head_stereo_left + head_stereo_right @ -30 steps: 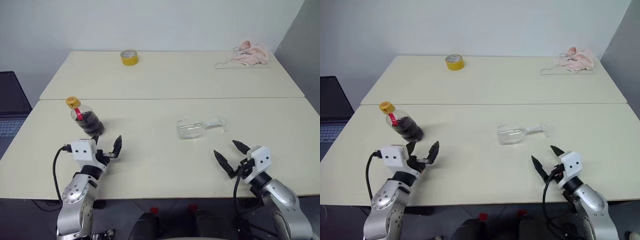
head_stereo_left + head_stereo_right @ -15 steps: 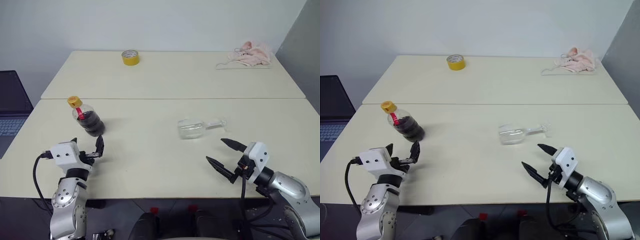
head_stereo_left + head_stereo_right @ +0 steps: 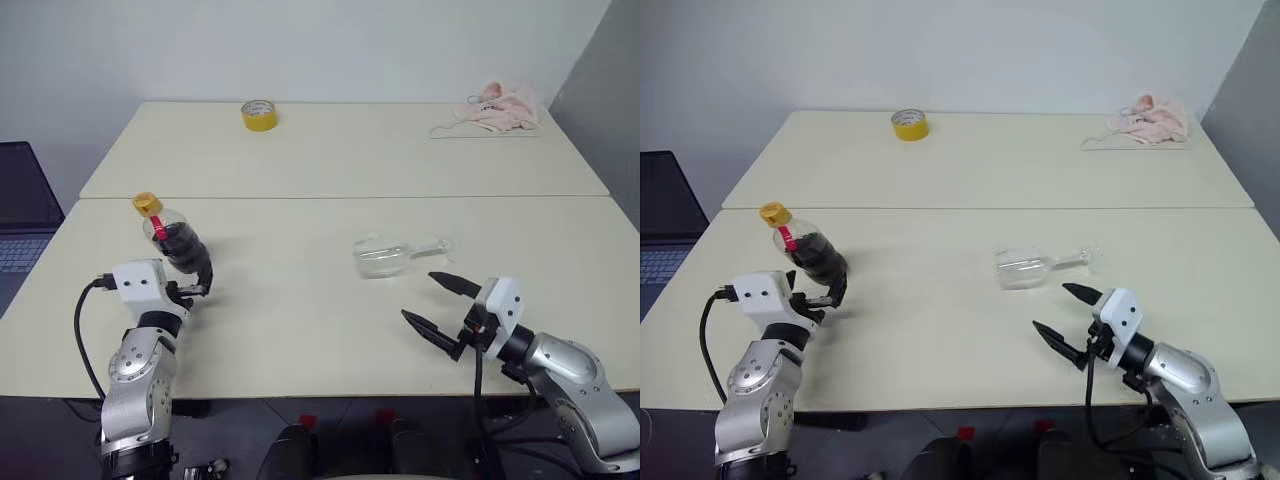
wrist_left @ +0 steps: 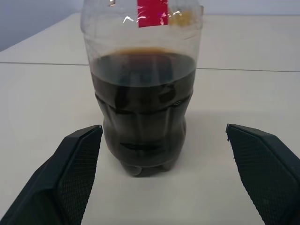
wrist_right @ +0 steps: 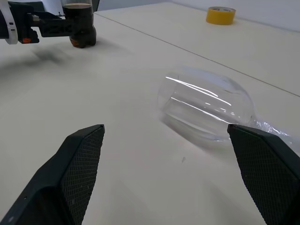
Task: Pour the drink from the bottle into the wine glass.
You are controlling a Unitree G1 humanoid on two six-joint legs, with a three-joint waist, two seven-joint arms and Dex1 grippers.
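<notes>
Two cream tables [image 3: 330, 300] stand end to end before a plain white wall, a seam crossing the middle of the frame. On the near table the bottle [image 3: 172, 238] stands upright at centre left, its drink [image 4: 142, 105] dark brown; the left hand [image 3: 190, 280] sits open just in front of it, fingers either side, not touching. The wine glass [image 3: 392, 254] lies on its side right of centre, the open right hand [image 3: 436, 312] near it. On the far table, a yellow tape roll [image 3: 258, 114] sits at upper centre-left and a pink cloth [image 3: 497, 108] at upper right. A laptop [image 3: 20, 215] shows at the left edge.

Stood on cream table [image 3: 300, 330]: bottle [image 3: 175, 238] near left edge. Lay centrally: wine glass [image 3: 385, 255]. Rested along far edge: yellow tape roll [image 3: 258, 115], pink cloth [image 3: 497, 108].
</notes>
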